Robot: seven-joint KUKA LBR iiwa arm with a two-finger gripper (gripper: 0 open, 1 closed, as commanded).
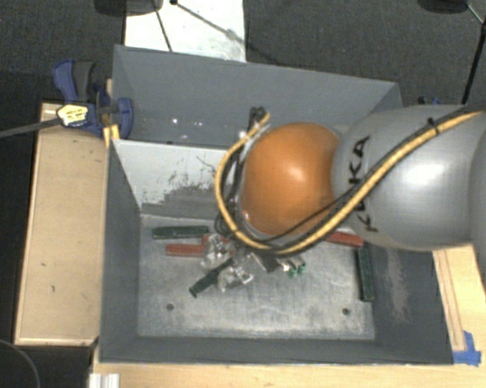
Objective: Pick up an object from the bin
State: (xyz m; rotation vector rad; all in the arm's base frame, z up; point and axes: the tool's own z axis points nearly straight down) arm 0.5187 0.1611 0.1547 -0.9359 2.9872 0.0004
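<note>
Bin: grey metal bin point(124, 263) with sloped walls and a flat floor.
Left floor: a dark green flat strip point(181, 232) lies level, with a red-brown flat strip point(187, 248) just beside it toward the front.
Likely target: a slim black stick point(206, 283) lies tilted on the mid-floor. Its upper end is at the gripper's tip, and whether they touch cannot be told.
Gripper: the metal gripper point(229, 265) is low over the floor's middle, under the orange domed wrist cover point(290, 184). Whether it stands apart or together cannot be told, and nothing is seen in it.
Right of gripper: a small green piece point(296, 269) lies near. A red strip end point(348, 238) pokes out from beneath the arm, and a long dark green bar point(366, 274) lies by the right wall.
Step in hand: probably settling onto the cluster at mid-floor.
Doing it well: straddle one thin piece across its narrow width, so neighbours are not pinched along with it, and lift straight up.
Surface: scuffed bare metal, so flat strips may slide or resist being scooped.
Room: open floor toward the front, while the strips crowd the left.
</note>
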